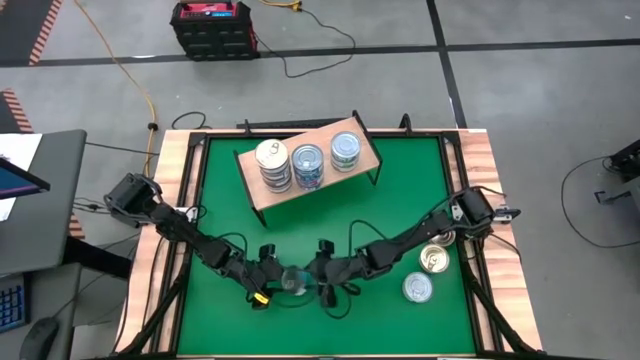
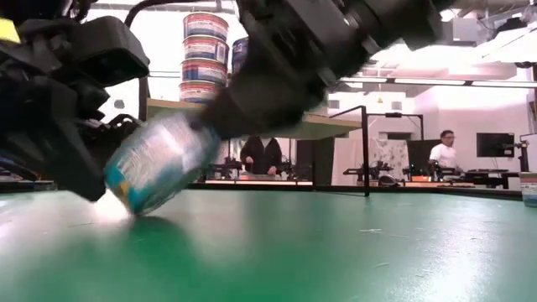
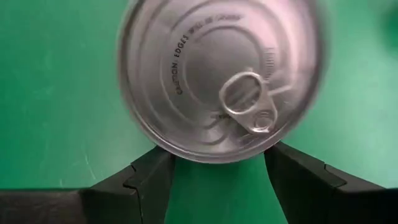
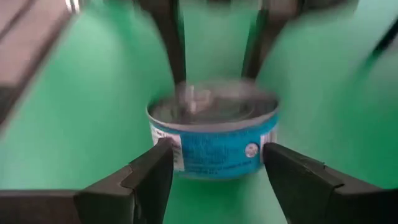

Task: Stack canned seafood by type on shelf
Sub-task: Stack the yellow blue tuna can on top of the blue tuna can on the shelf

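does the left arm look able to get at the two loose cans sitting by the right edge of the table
Probably not soon. The left gripper is at the can mid-table, and the right arm stretches across from the right edge, blocking the way.

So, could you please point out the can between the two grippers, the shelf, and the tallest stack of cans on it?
can between the grippers (image 3: 217,81): left wrist view, on its silver pull-tab lid.
shelf (image 1: 262,188): high view, on bare wood at its front-left corner.
tallest stack (image 2: 205,59): low view, on a middle can's label.
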Robot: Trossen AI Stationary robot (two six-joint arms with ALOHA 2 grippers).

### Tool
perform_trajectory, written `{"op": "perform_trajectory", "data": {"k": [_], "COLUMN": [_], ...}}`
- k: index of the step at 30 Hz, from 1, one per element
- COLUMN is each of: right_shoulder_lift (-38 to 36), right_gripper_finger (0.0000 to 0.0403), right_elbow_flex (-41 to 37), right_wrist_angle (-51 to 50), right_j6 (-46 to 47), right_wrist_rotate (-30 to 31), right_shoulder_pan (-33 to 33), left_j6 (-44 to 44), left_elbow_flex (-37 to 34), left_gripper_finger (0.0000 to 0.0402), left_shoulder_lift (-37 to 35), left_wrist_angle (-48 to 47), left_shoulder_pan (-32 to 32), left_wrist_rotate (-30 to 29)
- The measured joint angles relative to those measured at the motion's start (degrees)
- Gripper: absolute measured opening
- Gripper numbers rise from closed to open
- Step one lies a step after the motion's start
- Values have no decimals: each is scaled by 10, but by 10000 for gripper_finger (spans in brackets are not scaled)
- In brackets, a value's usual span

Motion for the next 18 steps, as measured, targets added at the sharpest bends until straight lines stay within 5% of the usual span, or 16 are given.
{"op": "perform_trajectory", "data": {"k": [9, 18], "right_shoulder_lift": [3, 17], "right_gripper_finger": [276, 276], "right_elbow_flex": [57, 56], "right_wrist_angle": [0, -41], "right_j6": [-42, -44], "right_wrist_rotate": [2, 2], "right_shoulder_pan": [-17, -32], "left_j6": [4, 3], "left_elbow_flex": [1, 2], "left_gripper_finger": [236, 236], "left_shoulder_lift": [0, -1], "left_wrist_angle": [16, 12], "left_shoulder_pan": [2, 2], "left_wrist_rotate": [-53, -40]}}
